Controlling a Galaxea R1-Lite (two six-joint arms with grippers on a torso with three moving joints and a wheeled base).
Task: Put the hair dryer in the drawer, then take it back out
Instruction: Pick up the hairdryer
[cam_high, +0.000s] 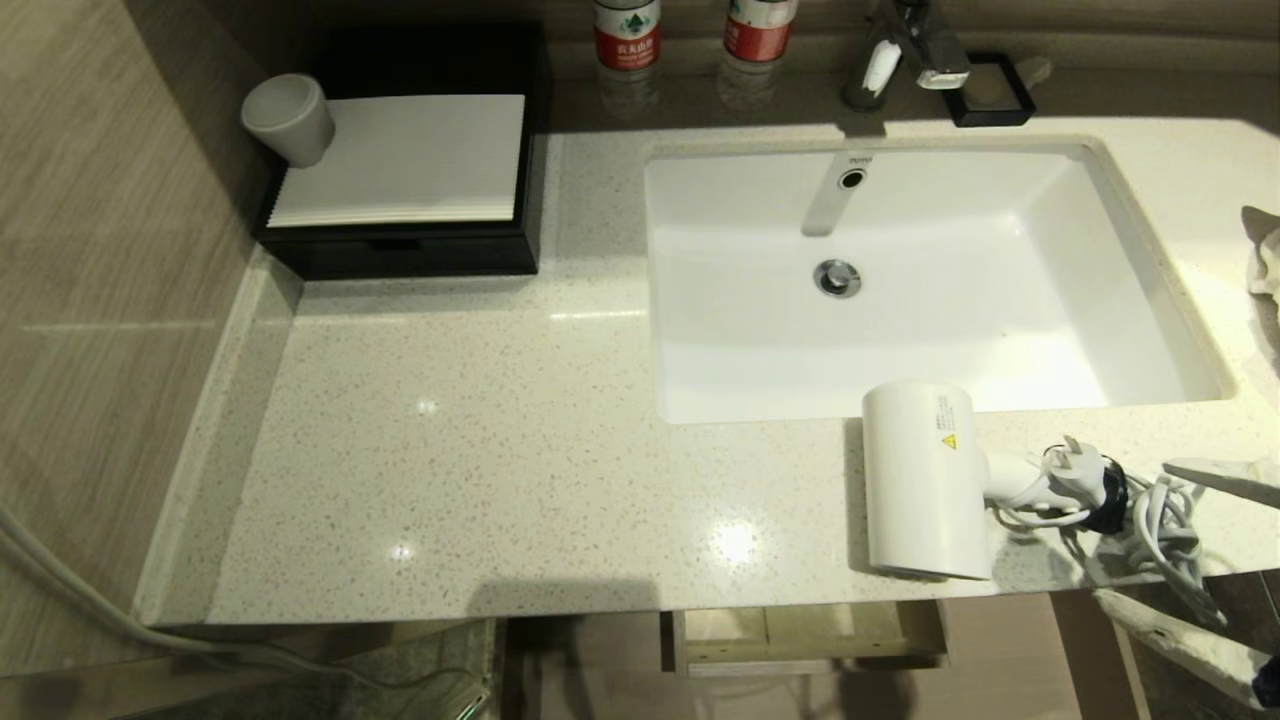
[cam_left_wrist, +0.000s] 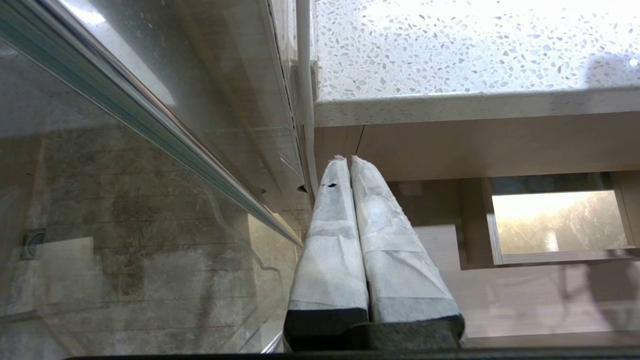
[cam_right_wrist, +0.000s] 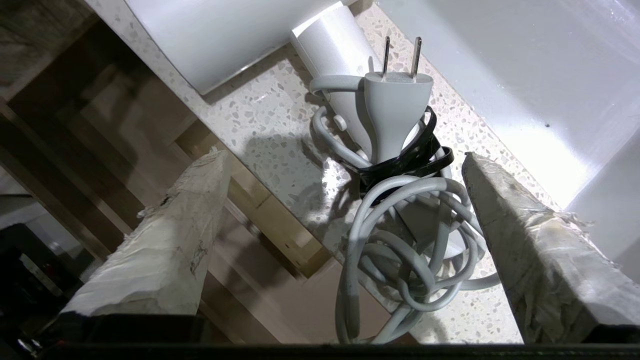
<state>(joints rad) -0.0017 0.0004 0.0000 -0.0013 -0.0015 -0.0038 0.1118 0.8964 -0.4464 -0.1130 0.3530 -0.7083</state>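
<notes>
The hair dryer (cam_high: 920, 480) lies on the counter (cam_high: 480, 470) just before the sink (cam_high: 900, 260), above the part-open drawer (cam_high: 810, 640): fat white barrel, yellow warning triangle, small unreadable print, cord (cam_right_wrist: 400, 235) bundled in a black tie. The right gripper (cam_right_wrist: 345, 190) gapes wide around the cord, empty. The left gripper (cam_left_wrist: 348, 165) hangs pressed together below the counter.

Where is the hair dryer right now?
The hair dryer lies on the countertop just in front of the sink, toward the right in the head view, with its bundled cord beside it.
</notes>
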